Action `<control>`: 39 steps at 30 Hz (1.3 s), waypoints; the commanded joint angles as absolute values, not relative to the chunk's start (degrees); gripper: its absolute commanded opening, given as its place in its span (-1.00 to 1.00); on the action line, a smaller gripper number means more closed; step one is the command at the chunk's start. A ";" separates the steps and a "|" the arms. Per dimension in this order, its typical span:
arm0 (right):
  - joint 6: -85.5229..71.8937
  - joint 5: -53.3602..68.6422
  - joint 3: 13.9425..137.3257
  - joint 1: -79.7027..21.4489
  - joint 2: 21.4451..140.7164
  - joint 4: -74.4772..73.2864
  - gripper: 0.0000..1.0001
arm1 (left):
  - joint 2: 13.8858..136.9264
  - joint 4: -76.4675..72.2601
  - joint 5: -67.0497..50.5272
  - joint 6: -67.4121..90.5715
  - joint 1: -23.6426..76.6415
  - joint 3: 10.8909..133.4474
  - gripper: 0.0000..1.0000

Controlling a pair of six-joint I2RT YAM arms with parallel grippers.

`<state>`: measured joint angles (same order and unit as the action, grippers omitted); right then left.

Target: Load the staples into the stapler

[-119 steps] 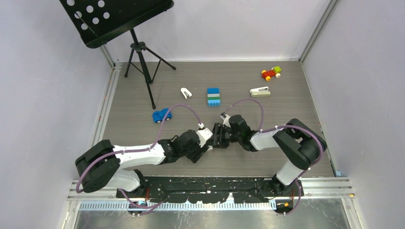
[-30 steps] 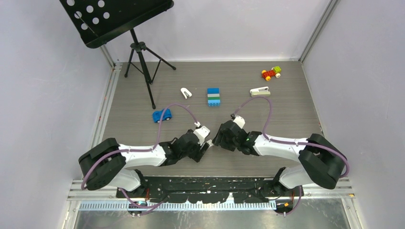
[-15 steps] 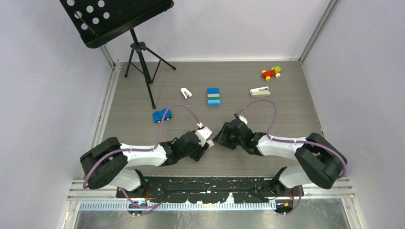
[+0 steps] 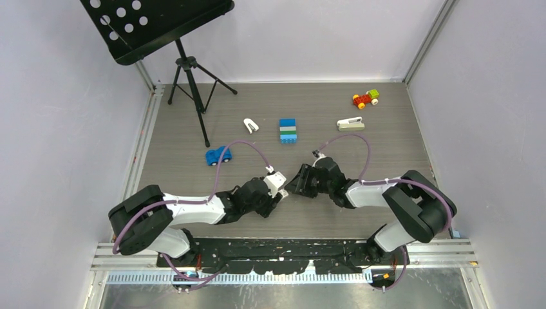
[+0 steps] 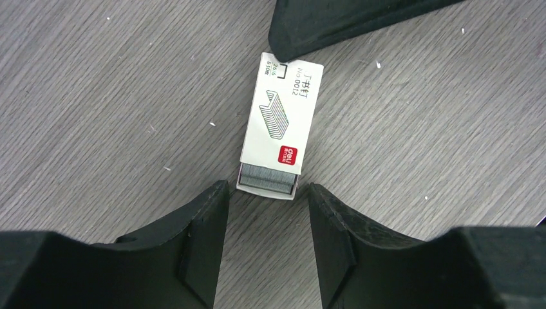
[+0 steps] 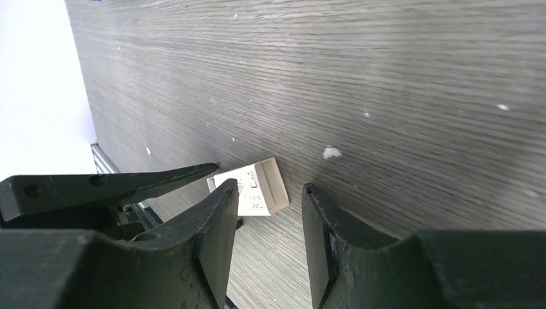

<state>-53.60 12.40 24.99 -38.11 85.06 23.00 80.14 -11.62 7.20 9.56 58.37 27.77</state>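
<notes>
The staples (image 5: 269, 180) show as a grey strip in the near open end of a small white red-marked box (image 5: 277, 122) lying flat on the table. My left gripper (image 5: 267, 193) is open, its fingertips just short of that end and either side of it. My right gripper (image 6: 269, 193) is open too, facing the box (image 6: 254, 187) from the opposite end, one fingertip (image 5: 335, 22) touching its far corner. In the top view both grippers (image 4: 278, 193) (image 4: 295, 183) meet at mid-table and hide all but the white end of the box. The stapler (image 4: 350, 123) lies far off at the back right.
A white clip-like piece (image 4: 250, 125), a blue-green brick stack (image 4: 288, 131) and a blue toy car (image 4: 218, 155) lie behind the grippers. A small brick car (image 4: 365, 98) sits at the back right. A music stand (image 4: 187, 64) stands at the back left.
The right arm's elbow has swung in towards its base while its gripper stayed at the box. The left arm has barely moved.
</notes>
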 commanded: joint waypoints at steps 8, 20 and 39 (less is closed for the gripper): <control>-51.01 22.12 23.99 -37.15 92.59 40.58 -0.16 | 80.29 -14.76 6.40 9.14 58.36 26.55 0.01; -50.49 23.88 21.20 -35.25 95.15 45.85 -0.34 | 79.44 -14.59 6.74 9.23 58.35 26.13 0.01; -53.35 27.60 18.90 -32.79 104.18 57.75 -0.55 | 78.90 -14.16 6.48 9.23 58.22 25.75 0.00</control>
<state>-54.17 27.97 20.10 -33.34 102.78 56.71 79.88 -13.52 6.90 9.61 58.37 26.65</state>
